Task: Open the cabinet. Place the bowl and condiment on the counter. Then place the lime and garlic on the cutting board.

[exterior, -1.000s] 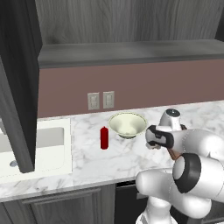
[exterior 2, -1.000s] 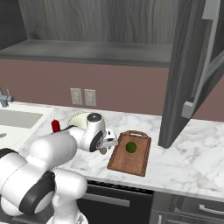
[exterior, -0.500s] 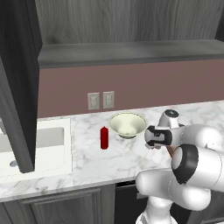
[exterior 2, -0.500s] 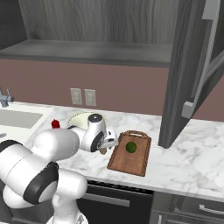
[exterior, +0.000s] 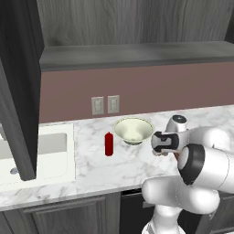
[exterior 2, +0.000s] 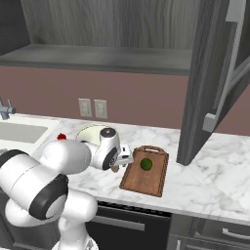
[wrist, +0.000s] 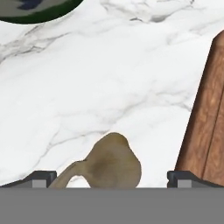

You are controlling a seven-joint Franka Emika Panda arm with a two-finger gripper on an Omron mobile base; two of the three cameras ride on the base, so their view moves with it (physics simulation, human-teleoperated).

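Observation:
My gripper (wrist: 112, 177) is open, low over the counter (wrist: 100, 74), and the brownish garlic (wrist: 113, 161) lies on the marble between its fingertips (wrist: 42, 177). The reddish-brown cutting board (wrist: 209, 118) lies just right of it. Seen from the right base, the gripper (exterior 2: 119, 164) sits by the left edge of the cutting board (exterior 2: 152, 179), and the green lime (exterior 2: 145, 164) rests on the board. The cream bowl (exterior: 133, 129) and the red condiment (exterior: 109, 144) stand on the counter (exterior: 114, 169) left of the hand. The cabinet (exterior: 137, 27) is open.
The open cabinet doors hang over the counter's left (exterior: 18, 82) and right (exterior 2: 207, 83) sides. A sink (exterior: 36, 151) is set in the counter at the left. Two wall outlets (exterior: 105, 105) sit behind the bowl. Dark lower cabinets (exterior 2: 210, 234) run below the counter edge.
The arm's elbow has shifted a little. The hand has stayed almost in place over the garlic, with its jaws still open. Bowl, condiment and lime have not moved.

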